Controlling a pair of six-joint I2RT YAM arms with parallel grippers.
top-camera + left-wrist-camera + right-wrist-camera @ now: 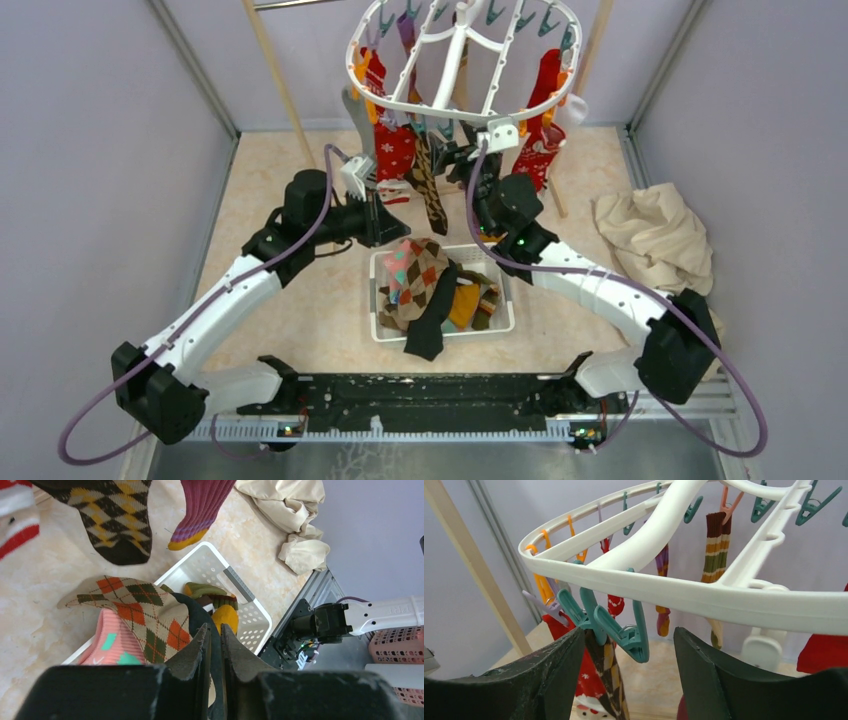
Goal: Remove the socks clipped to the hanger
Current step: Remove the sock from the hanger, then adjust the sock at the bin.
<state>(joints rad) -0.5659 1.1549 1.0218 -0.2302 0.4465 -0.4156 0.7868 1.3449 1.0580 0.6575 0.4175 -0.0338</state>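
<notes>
Right wrist view: the right gripper (626,640) is open wide just under the near rim of the white hanger (704,592). Its two dark fingers stand on either side of a teal clip (624,630) that dangles from that rim. The clip sits between the fingers, nearer the left one, and whether it touches that finger cannot be told. A brown diamond-patterned sock (611,675) hangs down from the next teal clip to the left, between the fingers, with a red sock (588,677) just behind it. Further back on the hanger hangs a striped sock (716,545). A wooden pole (479,575) slants past on the left.

In the top external view the hanger hangs over the far end of the table, with socks clipped along its near and right sides. The right gripper reaches up beneath its near rim. The left gripper (385,215) is lower and apart from the hanger, over the far left corner of a white basket (508,305) that holds loose socks. A beige cloth (655,235) lies on the table to the right.

In the left wrist view the left gripper's fingers are drawn almost together, with only a thin slit between them and nothing seen pinched. Beyond the tips lie the basket's socks.
</notes>
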